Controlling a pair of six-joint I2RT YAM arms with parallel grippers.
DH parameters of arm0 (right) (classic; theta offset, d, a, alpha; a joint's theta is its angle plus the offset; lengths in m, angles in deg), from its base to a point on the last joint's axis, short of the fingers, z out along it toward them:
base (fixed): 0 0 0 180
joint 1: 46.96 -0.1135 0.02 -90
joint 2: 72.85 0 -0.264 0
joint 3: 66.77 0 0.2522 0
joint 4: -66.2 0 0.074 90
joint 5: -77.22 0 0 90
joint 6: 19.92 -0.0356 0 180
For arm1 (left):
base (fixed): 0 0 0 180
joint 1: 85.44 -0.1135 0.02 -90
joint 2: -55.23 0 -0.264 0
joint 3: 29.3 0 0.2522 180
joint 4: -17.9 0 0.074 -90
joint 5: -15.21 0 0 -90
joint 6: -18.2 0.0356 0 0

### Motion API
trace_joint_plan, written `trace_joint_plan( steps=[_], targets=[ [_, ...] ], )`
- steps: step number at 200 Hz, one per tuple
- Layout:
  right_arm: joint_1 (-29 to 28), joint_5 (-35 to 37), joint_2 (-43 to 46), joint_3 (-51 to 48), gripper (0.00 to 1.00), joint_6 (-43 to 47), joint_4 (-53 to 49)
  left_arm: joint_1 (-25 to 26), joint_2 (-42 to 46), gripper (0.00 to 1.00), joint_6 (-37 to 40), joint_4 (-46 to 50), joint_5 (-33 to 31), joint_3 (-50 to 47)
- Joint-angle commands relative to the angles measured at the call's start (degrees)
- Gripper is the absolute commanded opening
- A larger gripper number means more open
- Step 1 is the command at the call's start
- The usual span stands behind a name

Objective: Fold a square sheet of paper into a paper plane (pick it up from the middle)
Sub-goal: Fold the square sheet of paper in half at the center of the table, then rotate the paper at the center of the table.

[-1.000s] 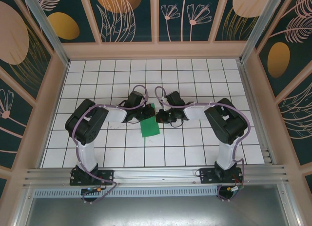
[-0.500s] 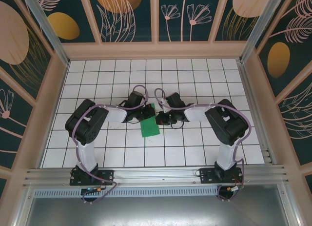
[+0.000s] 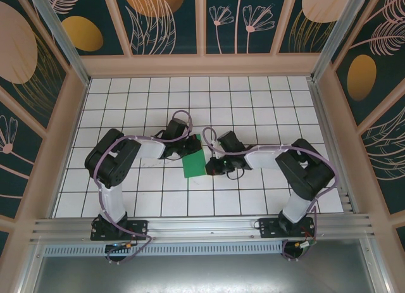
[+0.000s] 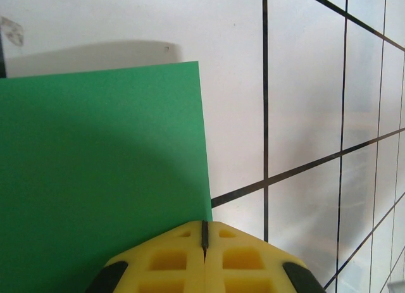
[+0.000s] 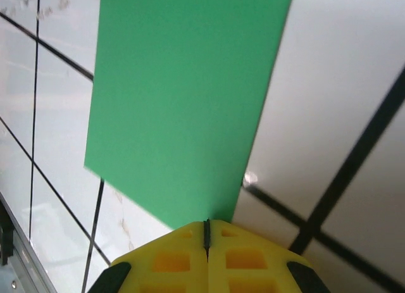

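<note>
Starting with the white grid table (image 3: 126,198): the left arm (image 3: 111,160) and the right arm (image 3: 304,169) both reach in toward the middle, where the square sheet of paper (image 3: 193,161) sits. It's a green rectangle now, so we reckon it's been folded in half and the nose folds aren't done yet.

The left gripper (image 3: 179,151) is at the sheet's 1 o'clock edge, and the right gripper (image 3: 211,167) is at about its 4 o'clock. In both wrist views the yellow pads are pressed tight together with green paper running right into the seam, so we'd say each one is pinching the sheet's edge, the left (image 4: 204,233) along a side and the right (image 5: 206,230) near a corner.

What worries us:
- Both grips are right on the margin. Any pull in opposite directions could slip the thin paper out or tear it.
- If the arms move unevenly, the sheet twists and the next crease goes in crooked.
- The wrists are close together, so they could bump.
</note>
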Motion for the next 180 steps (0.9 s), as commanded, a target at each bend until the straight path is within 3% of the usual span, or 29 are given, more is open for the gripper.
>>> trace_joint_plan(
  steps=[1, 51, 62, 137, 180],
  targets=[
    [-0.82, 1.21, 2.55, -2.31, 0.0, 1.3, -6.76, -0.18, -3.3, 0.0, 0.9, 4.33, -4.22, -0.36],
    [1.44, 6.62, 6.75, 3.49, 0.0, -2.51, -2.0, -0.1, 0.57, 0.0, 3.26, 4.21, -1.22, 3.66],
    [2.67, 7.27, 5.72, 4.63, 0.0, -3.57, -0.59, -0.13, 3.11, 0.04, 2.55, 4.01, -1.96, 3.65],
    [3.84, 6.99, -14.44, 25.26, 0.0, -1.91, -4.21, -0.93, 17.52, 0.24, -5.63, 6.12, -16.55, -4.62],
    [4.01, 12.23, -20.55, 29.77, 0.0, -3.82, -7.88, -0.31, 23.15, 0.32, -7.09, 0.02, -13.56, -9.93]
  ],
)
